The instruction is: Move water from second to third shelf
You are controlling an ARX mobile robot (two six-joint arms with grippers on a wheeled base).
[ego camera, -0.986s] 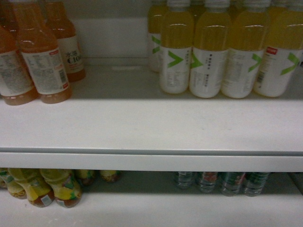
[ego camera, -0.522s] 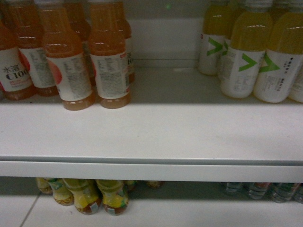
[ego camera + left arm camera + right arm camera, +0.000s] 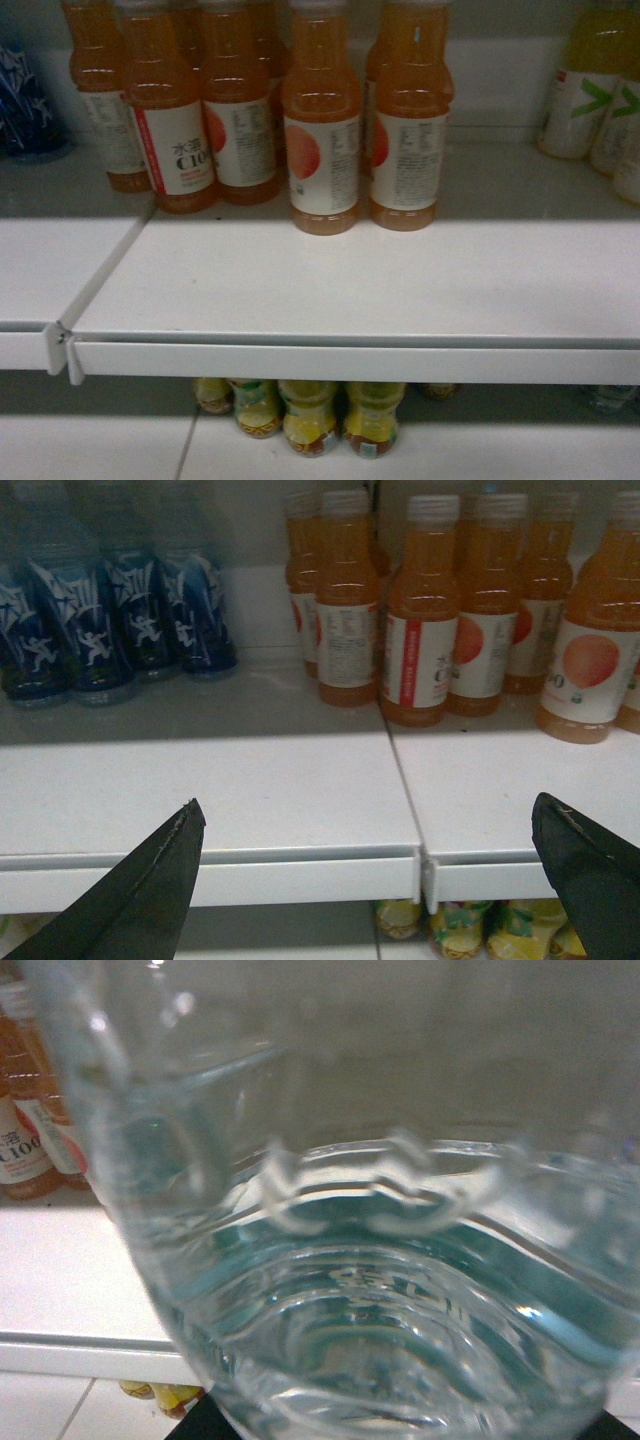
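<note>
The water [image 3: 380, 1260] fills the right wrist view as a clear ribbed bottle, very close to the camera. My right gripper [image 3: 400, 1428] is shut on it; only dark bits of its jaws show at the bottom corners. The bottle is held in front of a white shelf edge [image 3: 70, 1345]. In the left wrist view my left gripper [image 3: 367, 815] stands open with nothing between its dark fingers [image 3: 150, 880], facing the front of a white shelf [image 3: 300, 780]. Neither gripper shows in the head view.
Orange drink bottles [image 3: 320, 150] stand in rows on the white shelf [image 3: 350, 290]. Blue bottles [image 3: 100, 620] are to their left, yellow bottles with green marks [image 3: 600, 100] at far right. Yellow-labelled bottles [image 3: 310, 415] sit on the shelf below. A seam [image 3: 60, 340] divides two shelf boards.
The head view has swung left along the shelf: the yellow bottles slid to the right edge, the orange bottles came to the middle, and the shelf seam appeared at left.
</note>
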